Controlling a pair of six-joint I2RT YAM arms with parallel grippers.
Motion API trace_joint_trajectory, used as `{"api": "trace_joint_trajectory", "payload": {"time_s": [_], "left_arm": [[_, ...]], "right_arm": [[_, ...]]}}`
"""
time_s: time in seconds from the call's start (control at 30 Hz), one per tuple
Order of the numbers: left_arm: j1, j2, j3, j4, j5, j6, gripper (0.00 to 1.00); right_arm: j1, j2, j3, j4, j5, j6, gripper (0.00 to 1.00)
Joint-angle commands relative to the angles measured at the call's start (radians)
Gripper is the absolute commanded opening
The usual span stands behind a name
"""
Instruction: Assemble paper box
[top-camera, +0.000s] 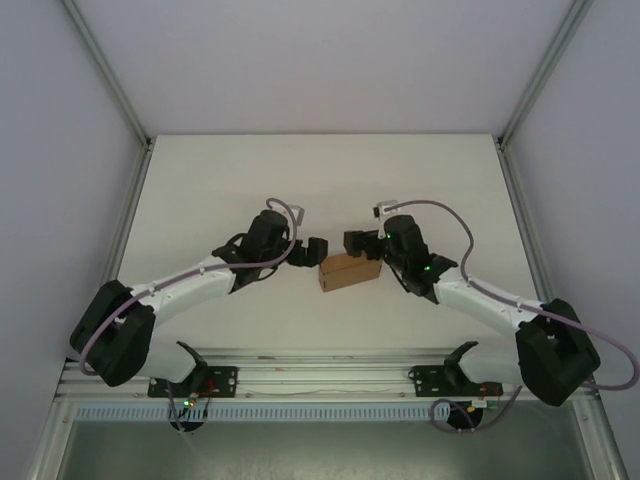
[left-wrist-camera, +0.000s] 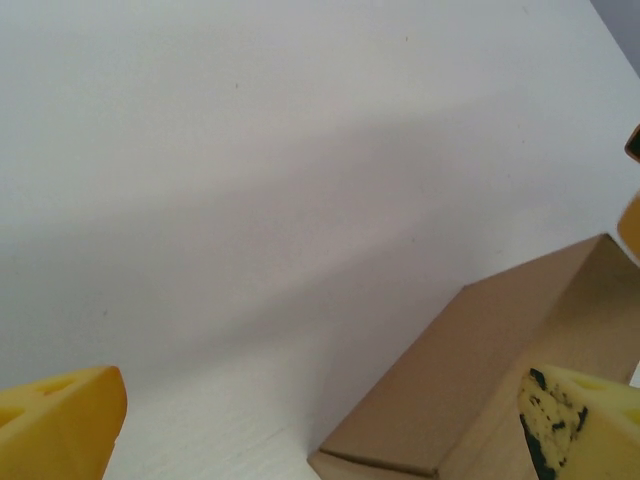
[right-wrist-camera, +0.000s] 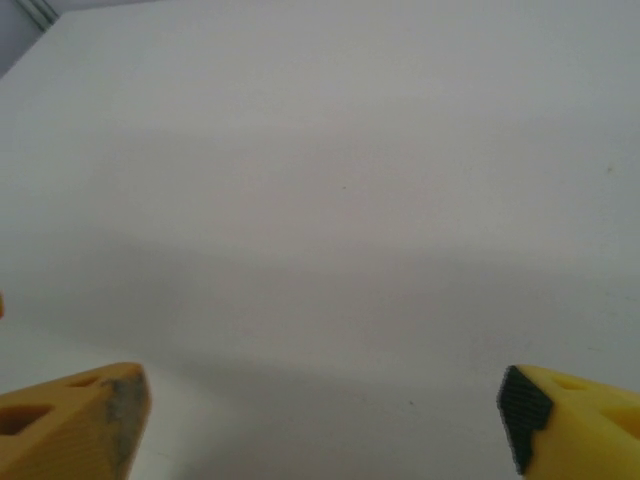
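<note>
You have the small brown kraft cardboard paper box (top-camera: 349, 271) lying on the white table (top-camera: 200, 180) as a closed rectangular block, near the middle, between the two arms. Your left end effector (top-camera: 310, 250) sits just beside the box's left end, its yellow fingers (left-wrist-camera: 60, 425) spread wide. From the left wrist camera, the box lies by one finger, but you cannot tell whether they touch. Your right end effector (top-camera: 362, 243) is at the box's far right corner, likewise spread wide, with bare table between its fingers.
</note>
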Motion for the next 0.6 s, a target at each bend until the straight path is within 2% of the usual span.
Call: {"api": "trace_joint_trajectory", "payload": {"time_s": [0.0,0.07,0.2,0.27,0.37,0.47,0.57], "left_arm": [[0.023,-0.025,0.068,-0.087,-0.086,0.018,1.00],[0.050,-0.033,0.102,-0.147,-0.115,0.021,1.00],[0.115,-0.049,0.134,-0.253,-0.265,-0.013,1.00],[0.171,-0.046,0.148,-0.290,-0.273,-0.028,1.00],[0.231,-0.028,0.167,-0.347,-0.269,-0.031,1.00],[0.245,-0.021,0.171,-0.371,-0.278,-0.005,1.00],[0.246,-0.030,0.158,-0.369,-0.308,0.003,1.00]], "right_arm": [[-0.007,-0.040,0.070,-0.100,-0.118,-0.226,1.00],[-0.011,-0.044,0.111,-0.188,-0.206,-0.395,1.00],[-0.012,-0.022,0.218,-0.443,-0.421,-0.734,1.00],[-0.011,0.000,0.274,-0.592,-0.490,-0.927,1.00],[-0.011,0.046,0.343,-0.748,-0.521,-1.185,1.00],[-0.008,0.115,0.412,-0.834,-0.492,-1.294,1.00],[-0.005,0.209,0.497,-0.947,-0.426,-1.330,1.00]]}}
